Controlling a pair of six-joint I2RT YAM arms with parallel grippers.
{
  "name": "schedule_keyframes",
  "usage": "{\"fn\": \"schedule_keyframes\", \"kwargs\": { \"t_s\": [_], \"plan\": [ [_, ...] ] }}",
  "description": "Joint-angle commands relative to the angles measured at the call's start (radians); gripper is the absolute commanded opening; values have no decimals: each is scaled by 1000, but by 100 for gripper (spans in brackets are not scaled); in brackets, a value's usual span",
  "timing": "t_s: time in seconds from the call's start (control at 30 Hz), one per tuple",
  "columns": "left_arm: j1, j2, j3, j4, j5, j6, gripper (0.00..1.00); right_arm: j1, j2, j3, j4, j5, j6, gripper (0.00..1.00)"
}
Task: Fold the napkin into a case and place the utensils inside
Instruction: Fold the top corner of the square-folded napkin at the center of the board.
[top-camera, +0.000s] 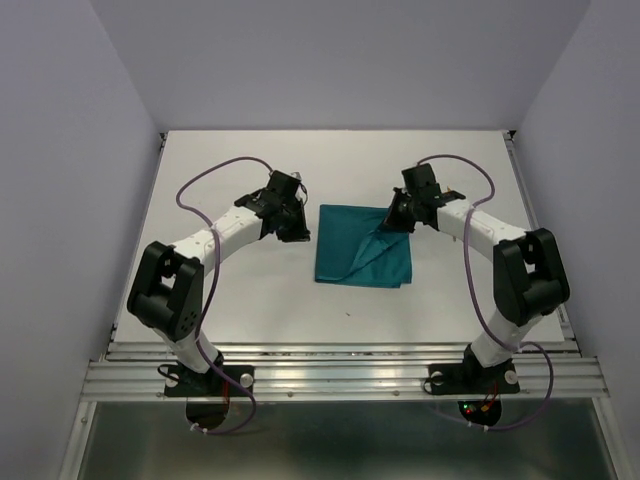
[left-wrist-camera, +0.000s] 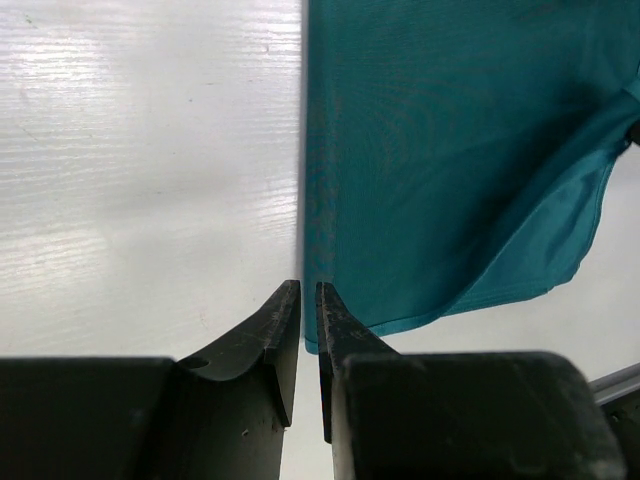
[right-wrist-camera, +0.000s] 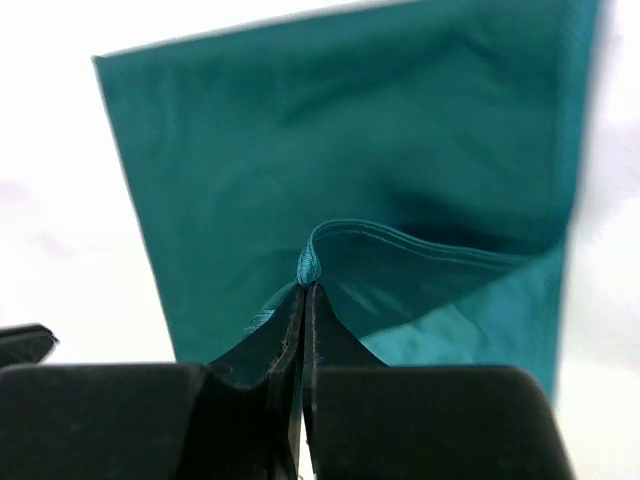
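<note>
Two fingers (right-wrist-camera: 288, 335) of right gripper (right-wrist-camera: 305, 288) are closed tight on a raised fold of the napkin (right-wrist-camera: 300, 140), pinched at the tips, w/ the corner held up over the body of the cloth. At left gripper (left-wrist-camera: 308, 292) the jaws stand a slit apart, table (left-wrist-camera: 150, 150) showing thru the gap. Tips sit at the napkin's edge, nothing seen betw. them. Napkin lies mid-table betw. both arms, one flap partly turned. Progress est.: early. Further fold in hand, no case formed. Utensil ends peek out behind right arm; insertion outstanding. Containers: none yet, contents N/A.
</note>
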Motion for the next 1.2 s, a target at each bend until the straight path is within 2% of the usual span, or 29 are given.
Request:
{"fn": "schedule_keyframes", "kwargs": {
  "t_s": [0.0,0.3,1.17],
  "plan": [
    [10,-54,-11,2,-7,-12,23,37,89,141,55,-6,-36,2],
    [12,-51,-25,0,-3,-32,23,46,255,324,66,-11,-50,2],
    [12,-39,-40,8,0,-62,23,83,419,470,54,-80,-81,3]
  ]
}}
